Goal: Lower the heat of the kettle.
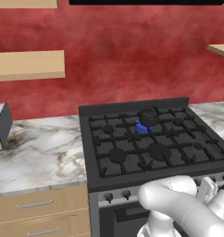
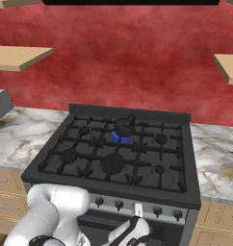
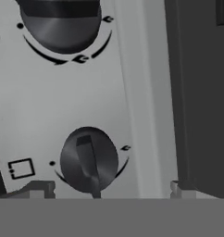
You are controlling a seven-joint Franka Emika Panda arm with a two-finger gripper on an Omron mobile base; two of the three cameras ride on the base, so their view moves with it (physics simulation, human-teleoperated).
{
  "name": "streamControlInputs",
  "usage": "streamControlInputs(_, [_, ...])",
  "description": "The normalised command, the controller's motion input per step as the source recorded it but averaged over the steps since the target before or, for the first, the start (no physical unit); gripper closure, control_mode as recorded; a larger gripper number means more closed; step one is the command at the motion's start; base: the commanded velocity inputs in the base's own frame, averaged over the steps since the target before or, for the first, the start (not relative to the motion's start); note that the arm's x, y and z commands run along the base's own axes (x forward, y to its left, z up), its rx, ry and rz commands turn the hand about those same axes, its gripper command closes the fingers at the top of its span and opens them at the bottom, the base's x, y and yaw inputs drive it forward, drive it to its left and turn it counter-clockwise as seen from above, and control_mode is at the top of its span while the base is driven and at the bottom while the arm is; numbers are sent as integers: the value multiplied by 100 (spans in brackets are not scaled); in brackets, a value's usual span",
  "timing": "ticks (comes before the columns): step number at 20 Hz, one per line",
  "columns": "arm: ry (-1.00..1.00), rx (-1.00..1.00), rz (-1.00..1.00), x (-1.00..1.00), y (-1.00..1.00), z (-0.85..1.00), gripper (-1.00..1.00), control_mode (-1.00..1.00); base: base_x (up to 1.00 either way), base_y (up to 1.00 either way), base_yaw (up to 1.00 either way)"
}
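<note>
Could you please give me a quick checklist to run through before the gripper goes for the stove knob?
1. Kettle sits on a rear middle burner, blue flame under it: ok, heat is on.
2. Gripper jaws stand wide apart, nothing between them: ok.
3. A knob lies straight ahead of the gripper between the fingertips, not yet touched: ok.
4. That this knob controls the kettle's burner: cannot tell; a second knob sits beside it on the panel.
5. Which way to turn for lower heat: go by the arc markings; they are large and clear.
6. Kettle upright and apart from the arm: ok.
</note>
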Motion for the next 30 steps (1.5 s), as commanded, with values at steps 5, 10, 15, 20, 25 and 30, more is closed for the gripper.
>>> streamControlInputs(5, [0, 5, 0, 7, -10, -7, -100, -100, 0, 0, 0])
streamControlInputs(10, [-1, 9, 0, 6, -16, 0, -100, -100, 0, 0, 0])
streamControlInputs(15, [0, 9, 0, 9, -10, 0, -100, -100, 0, 0, 0])
streamControlInputs(20, [-8, 11, 0, 0, -19, 0, -100, -100, 0, 0, 0])
streamControlInputs(25, [-6, 9, 0, 1, -8, 4, -100, -100, 0, 0, 0])
streamControlInputs(30, [0, 5, 0, 10, 0, 1, -100, -100, 0, 0, 0])
